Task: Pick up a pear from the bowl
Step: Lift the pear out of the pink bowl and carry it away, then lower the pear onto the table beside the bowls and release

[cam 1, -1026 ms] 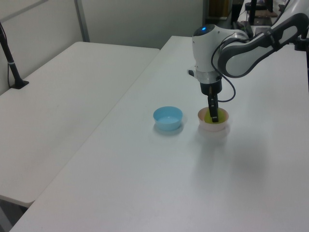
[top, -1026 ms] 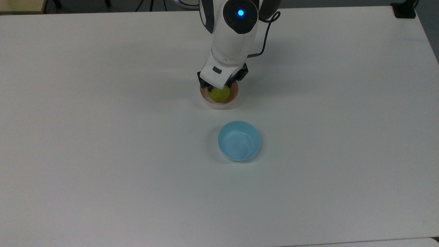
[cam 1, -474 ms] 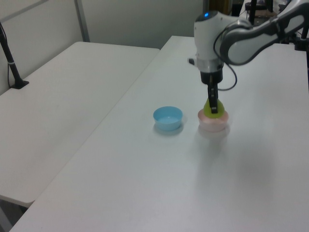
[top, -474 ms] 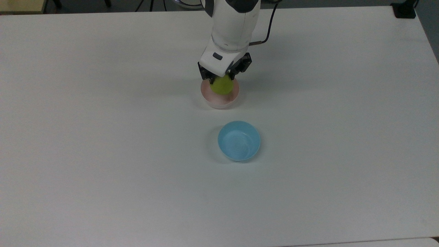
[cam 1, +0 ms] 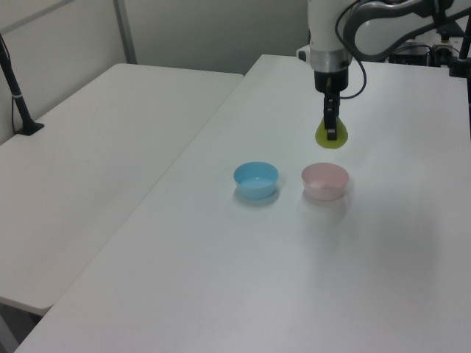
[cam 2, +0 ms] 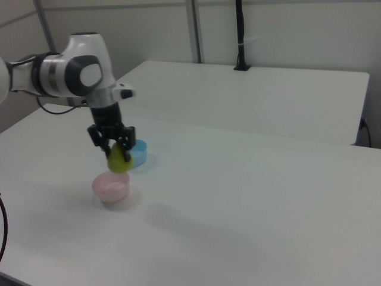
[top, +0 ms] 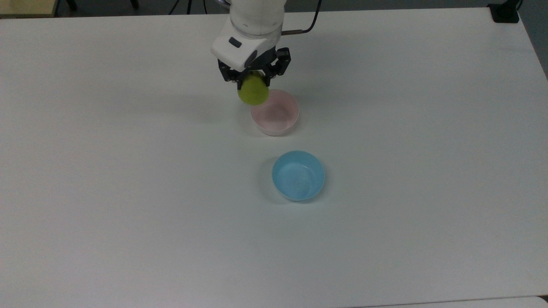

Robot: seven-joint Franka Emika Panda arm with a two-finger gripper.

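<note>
Claw (top: 253,82) of the white robot arm (cam 1: 324,33) hangs in the air above the white tabletop (top: 128,192), its two black fingers clamped on the small yellow-green pear (top: 253,91), which hangs from it clear of everything below. In the left view the claw (cam 1: 331,131) points straight down with the pear (cam 1: 332,137) pinched at its tip, and the fruit's rounded bottom bulges out beneath the fingers. In the right view the claw (cam 2: 117,149) carries the pear (cam 2: 118,162) just above the rim height of the small round pale pink bowl (cam 2: 111,186).

The pink bowl (top: 275,113) sits on the tabletop below the claw and off to one side: toward the top view's right and lower in the frame, and lower in the frame than the claw as the left view shows it (cam 1: 324,181). Its cream-pink inside is bare. The pear touches neither the bowl nor the tabletop.

A light blue round bowl (top: 298,175) of like size stands farther from the claw than the pink one, beyond it toward the bottom of the top view. In the left view the blue bowl (cam 1: 256,179) lies to the left of the pink bowl, the two near but apart. In the right view it (cam 2: 139,154) sits just behind the claw, partly hidden by the pear.

A black cable (top: 314,17) runs from the arm above the claw.
</note>
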